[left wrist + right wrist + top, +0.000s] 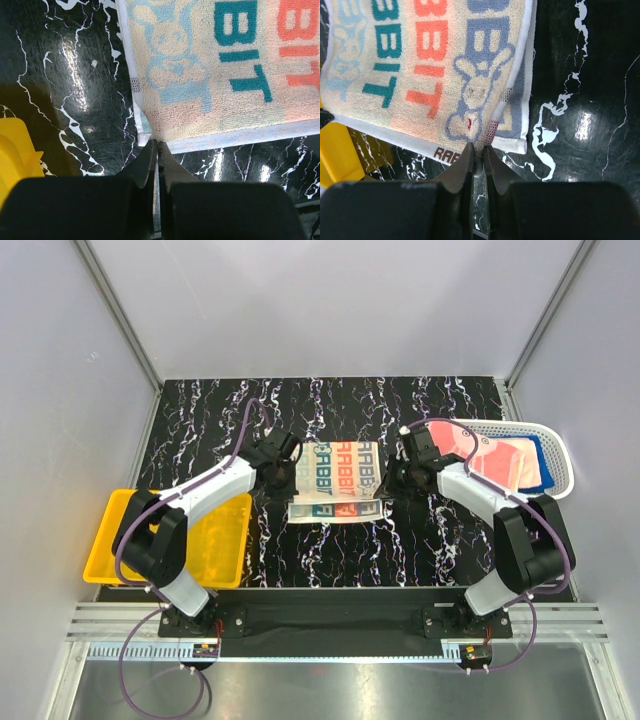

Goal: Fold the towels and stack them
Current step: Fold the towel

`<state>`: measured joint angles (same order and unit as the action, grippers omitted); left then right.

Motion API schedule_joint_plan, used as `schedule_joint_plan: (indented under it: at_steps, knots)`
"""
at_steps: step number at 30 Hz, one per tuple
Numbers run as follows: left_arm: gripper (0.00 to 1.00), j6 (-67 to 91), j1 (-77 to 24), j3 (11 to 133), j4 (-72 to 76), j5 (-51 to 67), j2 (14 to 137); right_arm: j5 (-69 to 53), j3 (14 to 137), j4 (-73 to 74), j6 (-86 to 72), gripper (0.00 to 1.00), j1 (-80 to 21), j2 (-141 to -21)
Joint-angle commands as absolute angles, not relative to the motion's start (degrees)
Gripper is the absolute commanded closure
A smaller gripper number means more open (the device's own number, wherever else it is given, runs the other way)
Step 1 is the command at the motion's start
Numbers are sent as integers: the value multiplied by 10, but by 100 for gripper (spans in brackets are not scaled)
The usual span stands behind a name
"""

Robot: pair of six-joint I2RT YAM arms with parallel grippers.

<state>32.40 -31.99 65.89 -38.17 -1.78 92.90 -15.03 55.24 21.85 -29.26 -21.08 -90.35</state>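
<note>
A: Where is the towel being worked on?

B: The lettered towel (pixel 335 480) is a beige rectangle with big teal and orange letters and pale blue rabbit figures. It lies in the middle of the black marble-patterned table (pixel 350 555). Its far part rests flat. The near edge shows a doubled layer, with a white hem and a second layer showing at the corners.

A: What are the 2 arms doing with it?

B: Each holds 1 side. The left gripper (pixel 156 145) sits at the towel's 9 o'clock side. Its 2 fingers are pressed fully together, and the towel's near left corner is pinched between their tips. The right gripper (pixel 477 150) sits at the 3 o'clock side. Its fingers are almost together with only a thin gap, and the near right edge of the towel is clamped in that gap. In the top view, both grippers touch the cloth, 1 at each end.

A: Are there other towels?

B: Yes, at about 2 o'clock from the lettered towel. A salmon-pink towel (pixel 455 440), an orange towel (pixel 510 468) and a blue towel (pixel 541 452) lie in a heap. I cannot tell how neatly they are folded.

A: What holds them?

B: A white mesh basket (pixel 562 480), at the table's right edge, just beyond the right arm.

A: Anything else?

B: A yellow bin (pixel 105 550) stands at about 8 o'clock from the towel, by the left arm's base, well apart from the cloth.
</note>
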Motion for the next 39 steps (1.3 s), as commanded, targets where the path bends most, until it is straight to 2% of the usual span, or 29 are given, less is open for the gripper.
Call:
schedule_joint_plan:
  at_steps: [1, 6, 16, 18, 20, 21, 23, 24, 31, 36, 39]
  knots:
    - [100, 316, -320, 680, -408, -50, 893, -118, 580, 238, -281, 100, -214, -853]
    - [100, 316, -322, 659, -404, -50, 874, -113, 552, 237, -289, 100, -215, -818]
    - [100, 323, -328, 591, -356, -25, 899, -131, 488, 181, -302, 99, -219, -848]
    - [88, 323, -328, 582, -342, -21, 910, -134, 476, 172, -305, 88, -219, -858]
    - [80, 325, -329, 571, -331, -17, 916, -135, 471, 169, -306, 75, -219, -858]
    - [76, 326, -330, 570, -330, -18, 915, -136, 470, 168, -307, 49, -219, -855]
    - [69, 326, -330, 572, -333, -20, 900, -132, 477, 178, -301, 38, -220, -840]
    - [61, 326, -330, 577, -337, -28, 895, -128, 482, 184, -299, 34, -219, -836]
    - [57, 305, -309, 681, -372, -47, 917, -58, 549, 241, -285, 29, -218, -813]
    - [53, 284, -267, 793, -353, -18, 1017, -12, 663, 244, -250, 28, -208, -927]
    - [51, 264, -252, 863, -346, -5, 1064, -12, 721, 230, -237, 33, -201, -1004]
